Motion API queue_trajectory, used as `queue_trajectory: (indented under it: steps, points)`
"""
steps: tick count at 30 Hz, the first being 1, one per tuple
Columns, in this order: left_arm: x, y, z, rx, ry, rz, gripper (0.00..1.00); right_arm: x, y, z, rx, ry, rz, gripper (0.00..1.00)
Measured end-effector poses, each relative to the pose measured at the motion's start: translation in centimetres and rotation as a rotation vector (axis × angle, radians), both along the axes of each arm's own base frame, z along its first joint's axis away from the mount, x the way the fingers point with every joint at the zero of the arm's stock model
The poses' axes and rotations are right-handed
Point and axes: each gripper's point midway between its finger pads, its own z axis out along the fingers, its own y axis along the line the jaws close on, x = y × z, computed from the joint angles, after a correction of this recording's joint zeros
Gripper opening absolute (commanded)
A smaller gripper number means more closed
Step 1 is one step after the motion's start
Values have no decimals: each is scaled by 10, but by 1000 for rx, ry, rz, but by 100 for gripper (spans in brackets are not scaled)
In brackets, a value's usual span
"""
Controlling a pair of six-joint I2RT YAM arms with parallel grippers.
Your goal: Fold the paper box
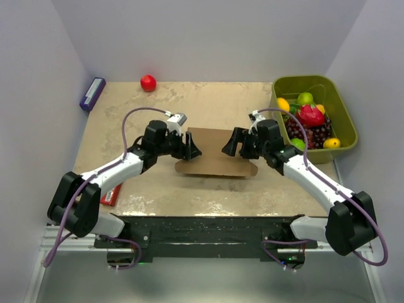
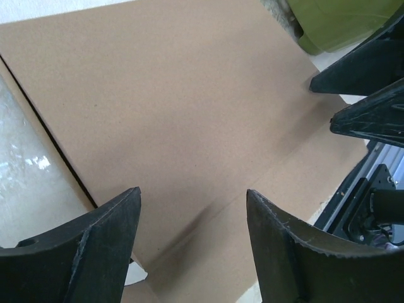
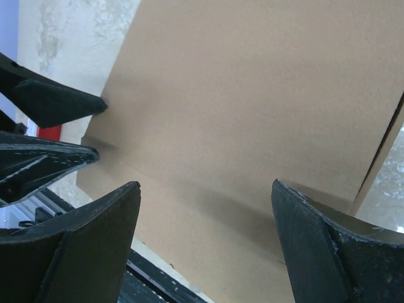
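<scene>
The paper box (image 1: 214,153) stands folded up but for the lid's front flap at the table's centre. Your left gripper (image 1: 192,147) hangs over its 9 o'clock edge and your right gripper (image 1: 228,146) over its 3 o'clock edge, both spread wide and empty. Fold the front flap down and tuck it in, so the crease near 6 o'clock folds square.
</scene>
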Motion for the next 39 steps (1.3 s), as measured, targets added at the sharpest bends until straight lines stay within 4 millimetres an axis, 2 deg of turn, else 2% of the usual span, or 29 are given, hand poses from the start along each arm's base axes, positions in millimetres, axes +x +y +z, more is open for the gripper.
queue_trajectory:
  steps: [10, 26, 35, 39]
  points:
    - [-11, 3, -17, -34, 41, 30, 71, -11, -4, -26, -5, 53, -11, 87]
    - [-18, 10, -36, -28, 72, 58, 70, -20, -12, -53, -20, 81, -43, 87]
    - [-16, 11, -39, -24, 63, 73, 70, -11, -10, -55, -8, 47, -54, 88]
    - [-16, 12, -38, -27, 54, 74, 76, -10, -10, -54, -4, 40, -55, 90]
